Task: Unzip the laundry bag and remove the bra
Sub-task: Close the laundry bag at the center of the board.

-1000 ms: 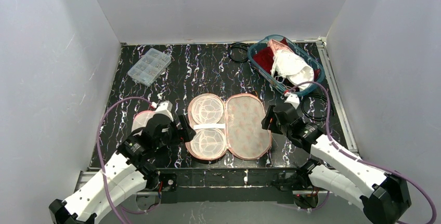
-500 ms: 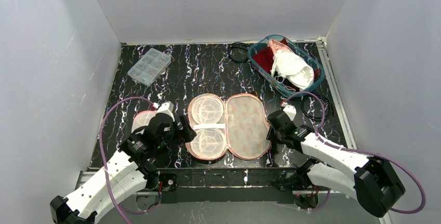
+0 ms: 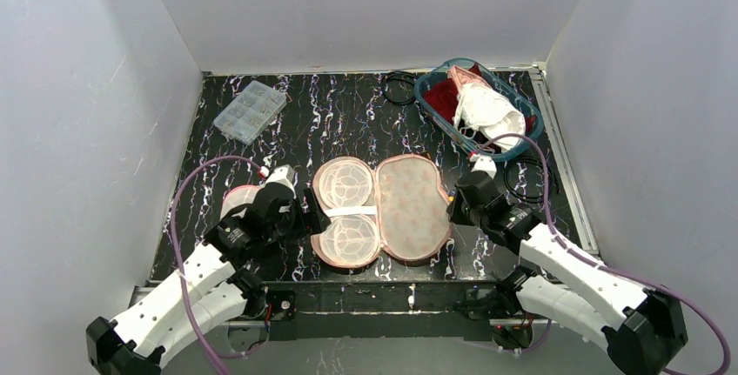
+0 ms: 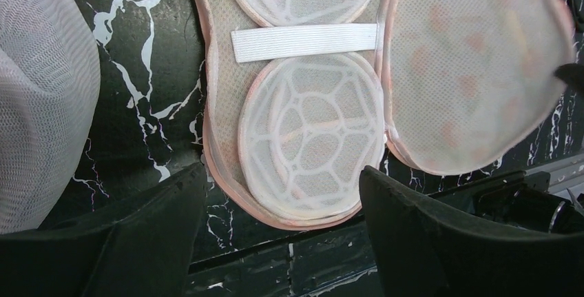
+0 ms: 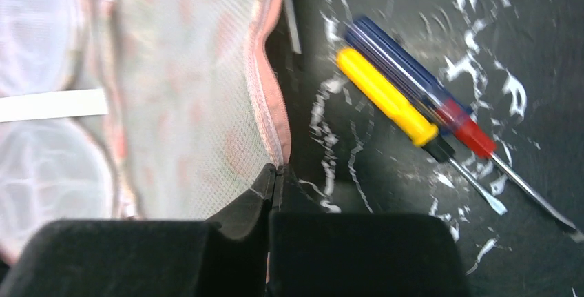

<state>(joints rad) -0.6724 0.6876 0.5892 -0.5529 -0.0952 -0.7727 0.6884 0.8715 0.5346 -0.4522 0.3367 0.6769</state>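
The pink mesh laundry bag (image 3: 383, 210) lies unzipped and spread open near the table's front edge. Its left half (image 4: 310, 131) holds two white ribbed cups under a white elastic strap (image 4: 303, 41). Its right half, the flap (image 3: 413, 205), lies spread out to the right. My right gripper (image 5: 275, 171) is shut on the flap's pink zipper rim (image 5: 272, 111) at its right edge. My left gripper (image 4: 282, 173) is open over the near end of the left half, touching nothing. The bra itself is hidden or cannot be told apart.
A white mesh dome (image 4: 41, 97) lies left of the bag. Two screwdrivers, one yellow (image 5: 386, 97) and one blue and red (image 5: 420, 97), lie right of the flap. A teal basket (image 3: 533, 123) of clothes, black cables (image 3: 400, 88) and a clear parts box (image 3: 250, 110) stand at the back.
My right gripper has shut on the flap's right rim and drawn back up the edge, and the flap's edge has shifted slightly. The left gripper stays open, almost still.
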